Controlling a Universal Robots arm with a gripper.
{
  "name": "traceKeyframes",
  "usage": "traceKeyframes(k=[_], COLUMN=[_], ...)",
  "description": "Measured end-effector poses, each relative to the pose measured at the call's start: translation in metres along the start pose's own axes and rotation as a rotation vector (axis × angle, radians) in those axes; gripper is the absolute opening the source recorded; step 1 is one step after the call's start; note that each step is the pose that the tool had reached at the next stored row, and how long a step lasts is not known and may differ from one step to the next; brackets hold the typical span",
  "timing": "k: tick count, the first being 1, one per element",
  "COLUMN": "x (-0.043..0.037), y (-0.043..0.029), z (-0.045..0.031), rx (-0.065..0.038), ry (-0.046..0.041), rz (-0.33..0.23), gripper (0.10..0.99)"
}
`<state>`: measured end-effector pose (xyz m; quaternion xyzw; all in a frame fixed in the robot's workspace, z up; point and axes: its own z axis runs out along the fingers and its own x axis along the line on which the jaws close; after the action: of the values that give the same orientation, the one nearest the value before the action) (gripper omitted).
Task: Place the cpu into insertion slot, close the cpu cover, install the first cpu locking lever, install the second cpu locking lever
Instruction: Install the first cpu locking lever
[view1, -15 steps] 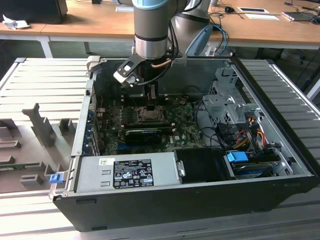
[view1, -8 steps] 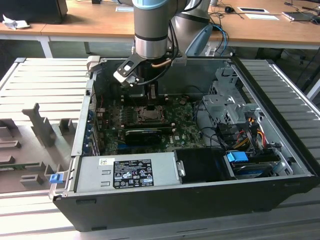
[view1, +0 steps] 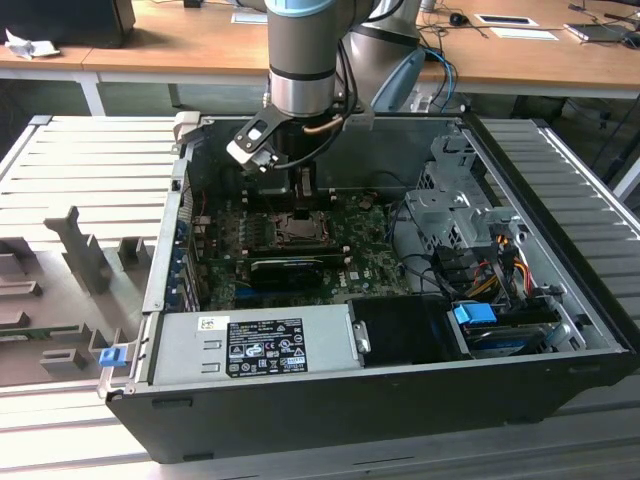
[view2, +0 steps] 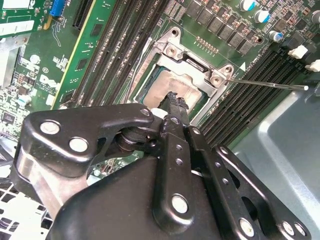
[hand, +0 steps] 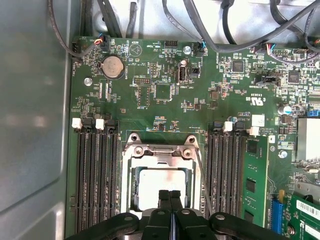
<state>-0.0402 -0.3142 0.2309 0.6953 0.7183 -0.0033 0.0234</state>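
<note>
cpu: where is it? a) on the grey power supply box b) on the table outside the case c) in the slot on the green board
c: the cpu lies flat in the slot on the green board, with the shut gripper right over its edge.

Links of the hand are black, smooth and semi-gloss, plastic or coated metal, with silvery metal rivets. The cpu has a pale silvery-beige face with a matt metal look. The cpu cover is bare silvery metal with a bright sheen. The locking lever is thin shiny metal wire. The circuit board is green, smooth and lacquered. The case wall is grey sheet metal, dull satin. The counter is pale grey, ribbed and matt.
</note>
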Motion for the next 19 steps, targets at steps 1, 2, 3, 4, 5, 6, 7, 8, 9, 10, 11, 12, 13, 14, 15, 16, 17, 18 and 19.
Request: traceKeyframes(k=[1, 2, 3, 4, 5, 6, 7, 8, 9, 10, 11, 12, 13, 14, 15, 16, 17, 18, 19], x=[0.0000, 0.0000, 0.0000, 0.0000, 0.0000, 0.0000, -0.0001, -0.0001, -0.0001, -0.0001, -0.0001, -0.0001, -0.0001, -0.0001, -0.0001, -0.0002, -0.0002, -0.0002, -0.0002], y=[0.0000, 0.0000, 0.0000, 0.0000, 0.0000, 0.0001, 0.0000, 0.0000, 0.0000, 0.0001, 0.0001, 0.0001, 0.0001, 0.0001, 0.0001, 0.0001, 0.0001, 0.0001, 0.0002], z=[-0.0004, -0.0006, -0.0009, -0.0012, -0.0012, -0.0013, -0.0016, -0.0019, -0.0021, -0.0024, -0.0027, -0.0030, -0.0032, -0.0034, -0.0036, -0.0039, -0.0043, -0.0055, -0.0063], rx=[0.000, 0.000, 0.000, 0.000, 0.000, 0.000, 0.000, 0.000, 0.000, 0.000, 0.000, 0.000, 0.000, 0.000, 0.000, 0.000, 0.000, 0.000, 0.000], ry=[0.0000, 0.0000, 0.0000, -0.0001, 0.0000, 0.0001, 0.0000, 0.0000, -0.0001, 0.0000, 0.0000, -0.0001, -0.0001, 0.0000, 0.0001, -0.0002, -0.0003, -0.0001, 0.0000], rz=[0.000, 0.000, 0.000, 0.000, 0.000, 0.000, 0.000, 0.001, 0.001, 0.001, 0.001, 0.001, 0.001, 0.001, 0.001, 0.001, 0.001, 0.002, 0.002], gripper=[0.106, 0.106, 0.106, 0.106, 0.106, 0.106, 0.106, 0.106, 0.106, 0.106, 0.106, 0.106, 0.106, 0.106, 0.106, 0.106, 0.106, 0.106, 0.106])
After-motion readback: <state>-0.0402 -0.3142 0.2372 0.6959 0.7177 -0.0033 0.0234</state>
